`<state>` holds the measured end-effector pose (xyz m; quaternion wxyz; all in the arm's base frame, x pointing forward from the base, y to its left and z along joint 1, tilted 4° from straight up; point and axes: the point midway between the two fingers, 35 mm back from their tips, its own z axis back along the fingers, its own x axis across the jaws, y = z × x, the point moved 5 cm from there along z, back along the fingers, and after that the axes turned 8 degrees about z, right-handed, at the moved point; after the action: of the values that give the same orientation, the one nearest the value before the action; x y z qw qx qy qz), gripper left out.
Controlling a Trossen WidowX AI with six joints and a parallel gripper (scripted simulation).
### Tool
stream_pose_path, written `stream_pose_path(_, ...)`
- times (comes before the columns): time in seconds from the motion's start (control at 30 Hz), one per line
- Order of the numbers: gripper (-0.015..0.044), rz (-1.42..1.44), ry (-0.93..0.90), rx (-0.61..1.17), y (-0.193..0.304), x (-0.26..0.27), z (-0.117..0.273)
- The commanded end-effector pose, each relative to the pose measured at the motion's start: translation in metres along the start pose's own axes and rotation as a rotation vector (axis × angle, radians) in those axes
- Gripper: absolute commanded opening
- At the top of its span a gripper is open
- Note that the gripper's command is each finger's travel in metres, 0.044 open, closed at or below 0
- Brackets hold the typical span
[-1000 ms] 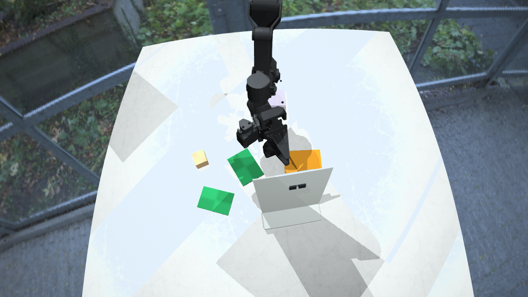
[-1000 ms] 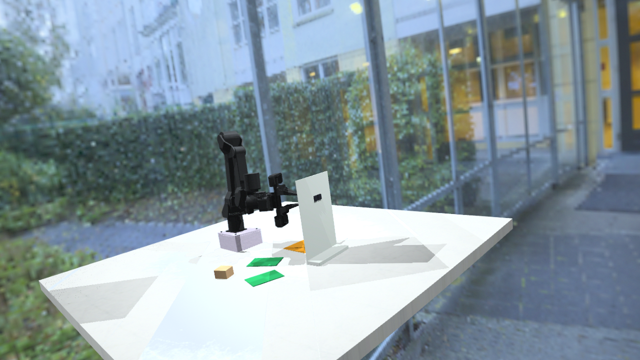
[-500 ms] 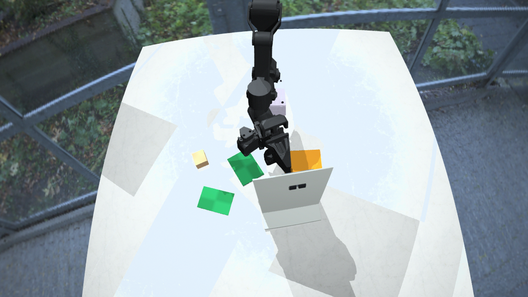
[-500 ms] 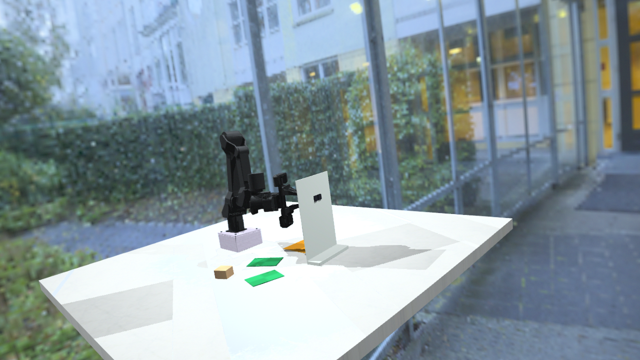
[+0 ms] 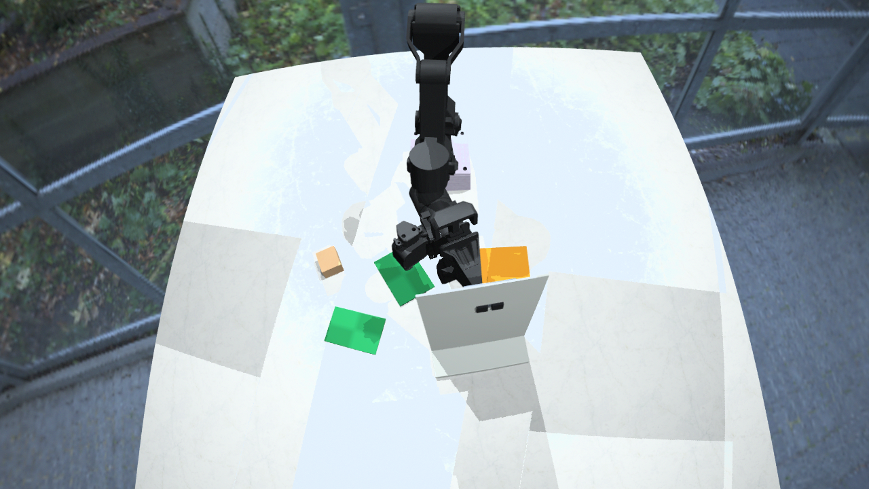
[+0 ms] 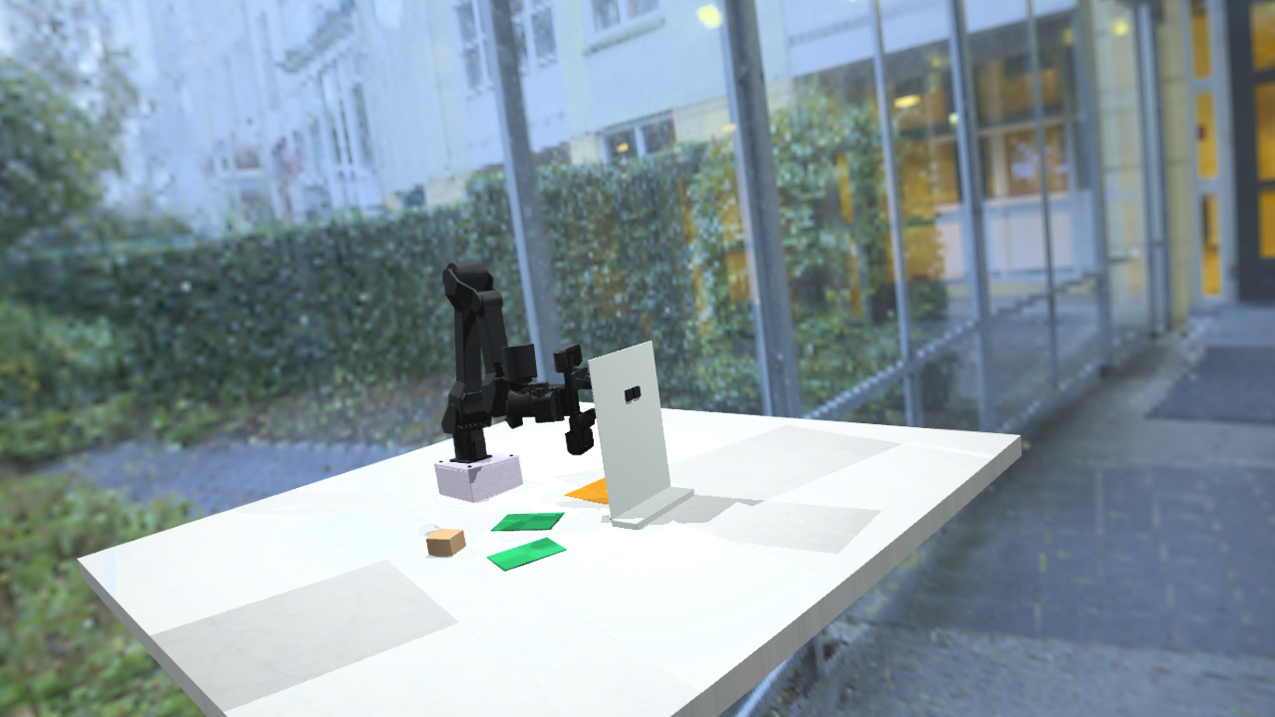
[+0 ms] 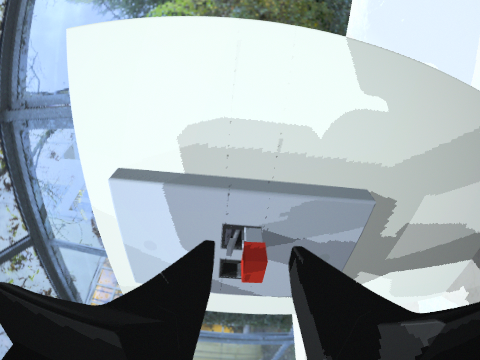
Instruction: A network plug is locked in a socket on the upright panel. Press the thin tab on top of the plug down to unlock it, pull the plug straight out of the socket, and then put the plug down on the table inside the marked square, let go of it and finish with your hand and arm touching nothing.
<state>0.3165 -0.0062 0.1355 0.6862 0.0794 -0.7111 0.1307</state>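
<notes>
At the centre of the top view, the gripper point(image 5: 466, 280) point(image 6: 592, 395) point(image 7: 252, 254) is reaching behind the upright panel point(image 5: 483, 313) point(image 6: 631, 436) point(image 7: 150, 220), which is hiding the plug; 1 orange patch point(image 5: 507, 262) point(image 6: 590, 490) and 2 green ones are lying nearby. Right of centre, the exterior view is showing the panel's back. Below centre, only the wrist view is showing the red plug point(image 7: 254, 262) sitting at the socket, between the partly open, empty fingers.

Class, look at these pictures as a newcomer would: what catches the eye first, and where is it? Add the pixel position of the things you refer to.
First, the black robot arm point(image 5: 432, 91) point(image 6: 469, 357), reaching toward the upright pale grey panel point(image 5: 483, 316) point(image 6: 631, 436) point(image 7: 150, 220). Next, the small bright red block-shaped part point(image 7: 254, 262) at the panel's openings, between the gripper's fingers in the wrist view. Then two flat green rectangles point(image 5: 354, 330) point(image 6: 527, 554) on the white table point(image 5: 637, 212) point(image 6: 312, 641), near the panel.
</notes>
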Motion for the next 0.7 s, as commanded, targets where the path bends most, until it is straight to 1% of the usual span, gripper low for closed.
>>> stream_pose_path(0.0,0.0143,-0.002,-0.005,-0.002,-0.0008,0.0013,-0.0033)
stream_pose_path(0.67,0.0009,-0.002,-0.005,-0.002,-0.0008,0.0013,-0.0033)
